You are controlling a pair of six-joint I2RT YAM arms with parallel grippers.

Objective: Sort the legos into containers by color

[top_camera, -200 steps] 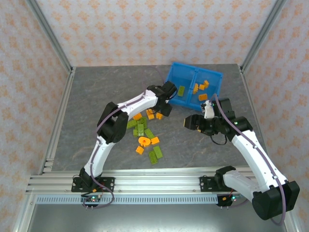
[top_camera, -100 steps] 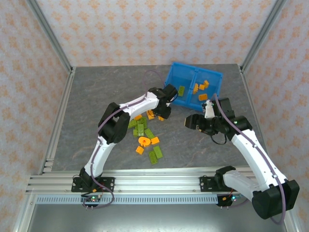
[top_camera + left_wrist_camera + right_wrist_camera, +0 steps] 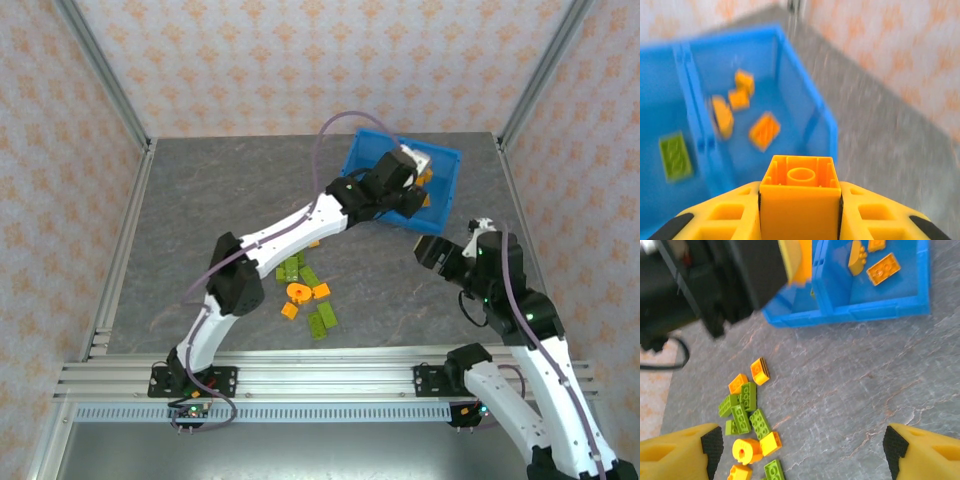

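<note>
Blurred blue bin [image 3: 807, 85], cropped at left.

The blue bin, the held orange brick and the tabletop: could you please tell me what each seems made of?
Blue bin: plastic, probably slightly translucent, with smooth moulded walls. Orange brick: hard moulded plastic, judging by its crisp hollow underside. Tabletop: grey with marble-like veins, matte; stone or printed laminate, unclear.
</note>
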